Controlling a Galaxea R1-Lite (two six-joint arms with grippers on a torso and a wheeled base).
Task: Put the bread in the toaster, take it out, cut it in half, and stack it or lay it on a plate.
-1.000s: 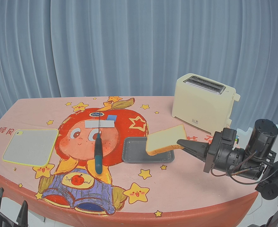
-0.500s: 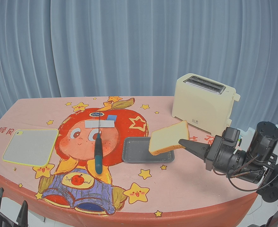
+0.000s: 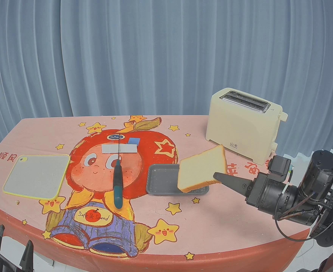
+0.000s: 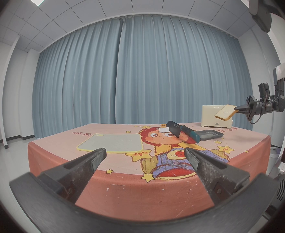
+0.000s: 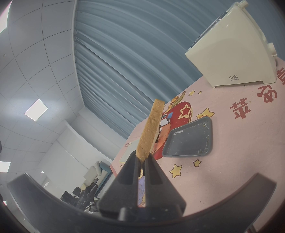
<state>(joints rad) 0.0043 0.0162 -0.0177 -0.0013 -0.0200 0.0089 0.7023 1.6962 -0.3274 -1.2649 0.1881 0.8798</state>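
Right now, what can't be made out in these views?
Toaster slots' inside: head view, angle too shallow.
Gray tray, right part: head view, behind the bread slice.
Left gripper: head view, cut off by bottom edge.
Knife blade: head view, edge-on, a thin line.

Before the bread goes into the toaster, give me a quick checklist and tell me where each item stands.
1. Grip on the bread: ok, the right gripper is shut on its edge.
2. Bread clear of the tray: ok, it is held in the air.
3. Toaster slots free: ok, nothing sticks out.
4. Bread lined up over a slot: not ok, it hangs tilted in front of the toaster, not above it.
5. Left gripper out of the way: ok, open and far from the bread.
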